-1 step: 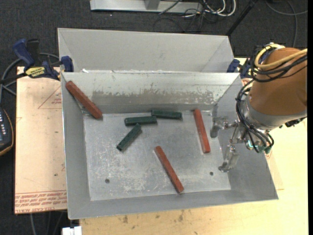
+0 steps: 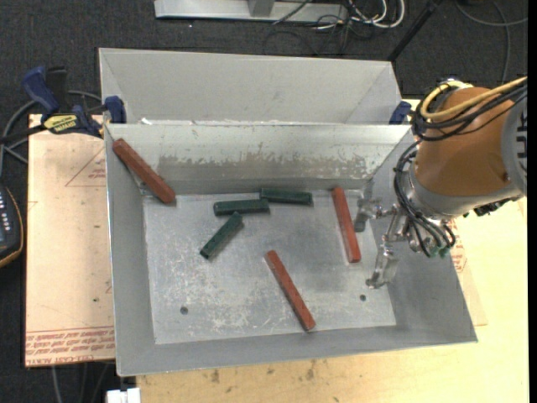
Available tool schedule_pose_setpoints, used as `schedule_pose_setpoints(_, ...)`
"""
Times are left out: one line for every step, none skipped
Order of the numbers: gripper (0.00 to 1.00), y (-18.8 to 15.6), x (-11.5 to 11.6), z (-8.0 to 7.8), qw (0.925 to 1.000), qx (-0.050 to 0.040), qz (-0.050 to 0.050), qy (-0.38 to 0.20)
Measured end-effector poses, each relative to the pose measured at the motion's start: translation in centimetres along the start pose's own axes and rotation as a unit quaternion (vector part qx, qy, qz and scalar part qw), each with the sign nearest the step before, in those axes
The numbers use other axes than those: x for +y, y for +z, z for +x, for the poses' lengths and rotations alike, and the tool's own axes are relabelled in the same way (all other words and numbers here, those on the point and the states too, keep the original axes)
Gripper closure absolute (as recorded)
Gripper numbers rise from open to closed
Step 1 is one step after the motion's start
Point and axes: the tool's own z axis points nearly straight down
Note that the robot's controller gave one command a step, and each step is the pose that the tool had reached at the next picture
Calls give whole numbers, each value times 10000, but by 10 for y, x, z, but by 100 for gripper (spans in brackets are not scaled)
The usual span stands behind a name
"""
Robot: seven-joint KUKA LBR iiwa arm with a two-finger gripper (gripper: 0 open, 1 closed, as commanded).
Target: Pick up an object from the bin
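The gripper (image 2: 379, 260) hangs low by the right wall of the grey bin (image 2: 252, 330); whether it is released or clenched I cannot tell. A red-brown stick (image 2: 346, 223) lies just beside it, toward the bin's middle, its long axis running nearly front to back

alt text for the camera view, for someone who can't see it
A robot gripper hangs at the right side of a grey metal bin, just beside a red-brown bar. Another red-brown bar lies mid-floor, a third leans in the back left corner, and three dark green bars lie near the back wall.
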Motion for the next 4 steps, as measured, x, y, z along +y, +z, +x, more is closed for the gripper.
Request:
schedule_pose_setpoints(0, -3, -9, -14, 9998, -29, 5, -183)
schedule_pose_setpoints(0, 35, 0, -43, 9933, -17, -2, -1156)
schedule_pose_setpoints(0, 56, 15, -72, 9538, -26, 0, -3004)
schedule_pose_setpoints(0, 112, -14, -102, 9482, -8, 4, -3176)
